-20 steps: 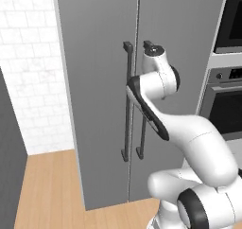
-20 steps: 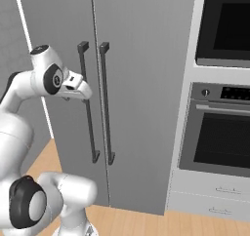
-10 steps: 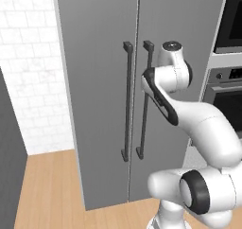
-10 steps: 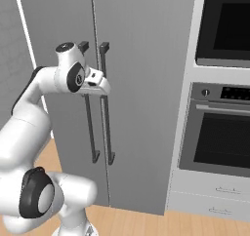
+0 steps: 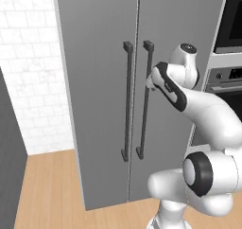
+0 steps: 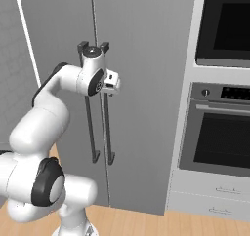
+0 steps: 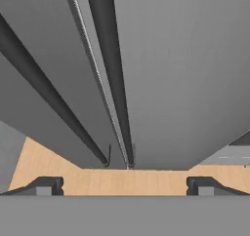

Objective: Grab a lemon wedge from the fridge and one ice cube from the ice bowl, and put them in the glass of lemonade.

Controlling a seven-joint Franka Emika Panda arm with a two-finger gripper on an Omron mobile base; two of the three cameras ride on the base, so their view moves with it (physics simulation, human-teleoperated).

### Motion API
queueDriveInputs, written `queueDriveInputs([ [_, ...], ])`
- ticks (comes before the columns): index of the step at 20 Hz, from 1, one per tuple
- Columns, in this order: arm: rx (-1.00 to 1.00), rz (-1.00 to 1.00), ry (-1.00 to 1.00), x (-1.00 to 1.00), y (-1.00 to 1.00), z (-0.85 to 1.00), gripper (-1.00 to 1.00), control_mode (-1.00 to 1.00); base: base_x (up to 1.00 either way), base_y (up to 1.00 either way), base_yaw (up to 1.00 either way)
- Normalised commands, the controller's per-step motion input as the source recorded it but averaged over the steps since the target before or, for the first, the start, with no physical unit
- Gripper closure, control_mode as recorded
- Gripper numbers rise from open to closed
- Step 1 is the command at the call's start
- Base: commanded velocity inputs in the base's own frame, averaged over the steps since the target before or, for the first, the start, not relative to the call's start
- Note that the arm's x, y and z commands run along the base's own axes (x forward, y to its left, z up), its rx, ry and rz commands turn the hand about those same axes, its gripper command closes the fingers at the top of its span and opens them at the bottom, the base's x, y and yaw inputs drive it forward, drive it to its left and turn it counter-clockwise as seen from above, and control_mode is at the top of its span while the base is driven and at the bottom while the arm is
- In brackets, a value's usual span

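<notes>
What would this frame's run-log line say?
phase: reaching for fridge | doors: both closed | pincer: open, empty, near right door handle, no contact visible | lemon wedge: not yet fetched

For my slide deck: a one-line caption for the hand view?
Open gripper faces the closed fridge, near its two dark handles.

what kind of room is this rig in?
A rendered home kitchen, most likely: a tall grey two-door fridge with bar handles, a built-in oven beside it, white tiled wall and wood floor.
</notes>
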Motion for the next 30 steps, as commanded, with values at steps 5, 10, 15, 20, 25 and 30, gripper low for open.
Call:
queueDriveInputs([
  [5,-0.04,0.0,-0.02,0.42,0.16,-0.01,-1.0,-1.0,0.0,0.0,0.0],
  [10,0.0,0.0,-0.12,0.22,0.08,-0.22,-1.0,-1.0,0.0,0.0,0.0],
  [15,0.0,0.0,-0.02,0.39,0.21,-0.27,-1.0,-1.0,0.0,0.0,0.0],
  [20,0.0,0.0,0.0,0.27,0.04,-0.07,-1.0,-1.0,0.0,0.0,0.0],
  [25,0.0,0.0,0.0,0.27,-0.08,-0.01,-1.0,-1.0,0.0,0.0,0.0],
  [30,0.0,0.0,0.0,0.32,0.0,-0.11,-1.0,-1.0,0.0,0.0,0.0],
])
